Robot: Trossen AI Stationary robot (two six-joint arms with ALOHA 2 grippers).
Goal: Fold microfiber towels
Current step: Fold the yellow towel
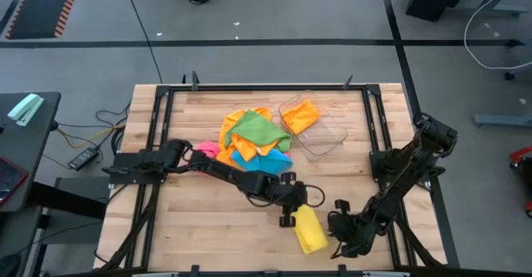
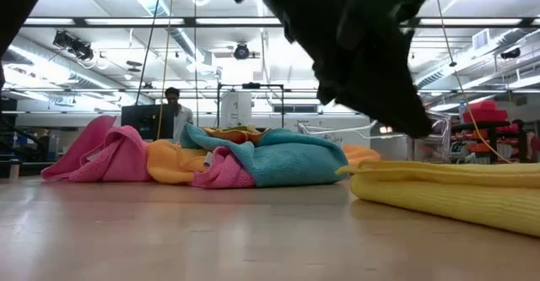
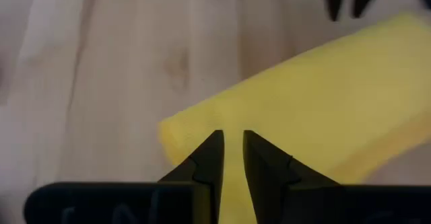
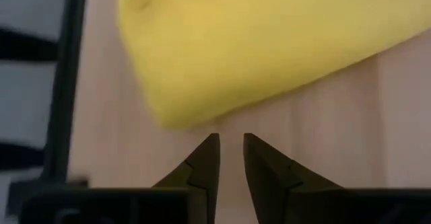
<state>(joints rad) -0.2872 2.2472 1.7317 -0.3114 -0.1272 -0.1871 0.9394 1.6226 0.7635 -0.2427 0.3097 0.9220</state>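
The table (image 1: pixel 208 227) is pale wood with visible grain and plank seams, smooth with a soft sheen in the low view. The folded yellow towel (image 1: pixel 310 230) near the front edge is matt cloth with a fine, slightly fuzzy weave. The heap of towels (image 1: pixel 249 140) farther back, in pink, orange, green and blue, is the same soft, napped, matt cloth. The tray (image 1: pixel 320 131) on the far right of the heap is clear, glossy plastic. The frame (image 1: pixel 158 119) around the table looks like black matt metal. The gripper fingers (image 3: pixel 209 160) are black, matt, smooth plastic or metal; which one cannot be told.
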